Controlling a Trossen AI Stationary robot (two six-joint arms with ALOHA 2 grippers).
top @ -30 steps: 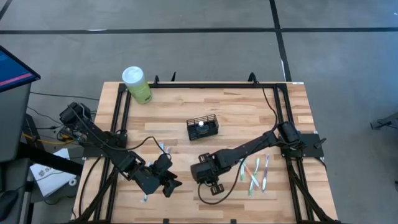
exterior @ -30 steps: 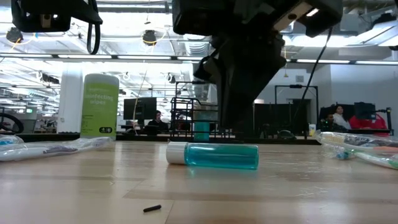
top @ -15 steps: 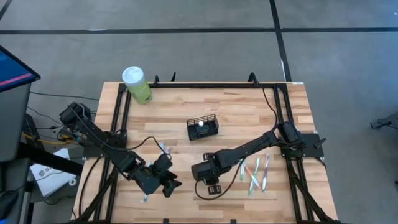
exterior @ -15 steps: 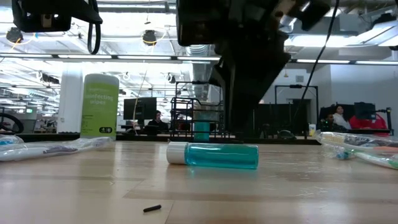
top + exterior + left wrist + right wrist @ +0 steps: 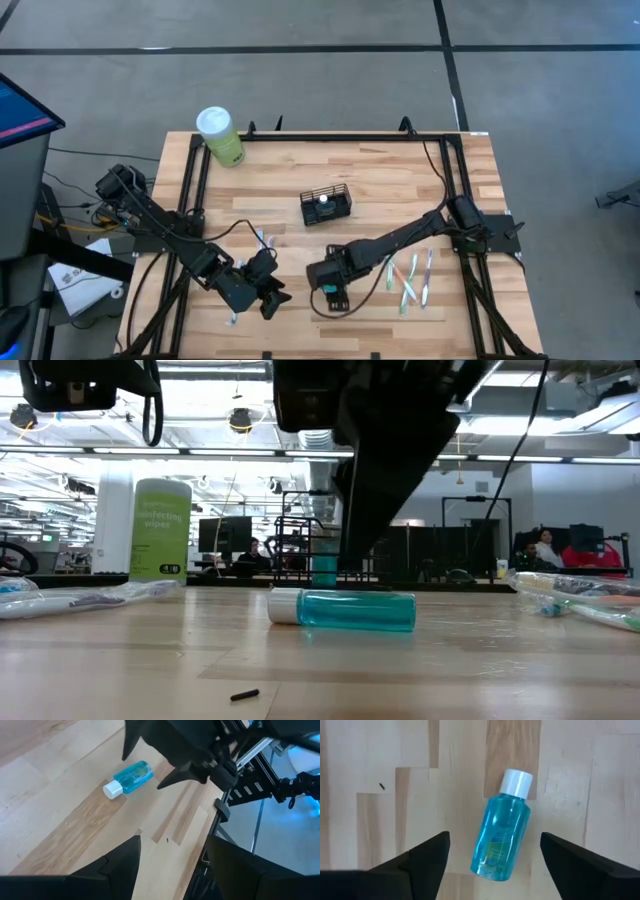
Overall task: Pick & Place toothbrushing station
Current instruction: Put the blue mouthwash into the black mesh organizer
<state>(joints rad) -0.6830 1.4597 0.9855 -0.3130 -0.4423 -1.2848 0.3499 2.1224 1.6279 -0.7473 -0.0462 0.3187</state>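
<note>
The toothbrushing station (image 5: 326, 205) is a small black wire-mesh caddy, rectangular, standing upright near the middle of the wooden surface (image 5: 400, 170). One of its compartments holds a small white-topped item. In the low view it shows far back as dark wire bars (image 5: 300, 545).

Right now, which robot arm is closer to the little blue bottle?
The right. Its tool hangs open directly over the blue bottle lying on the table. The left tool waits off to the side.
</note>
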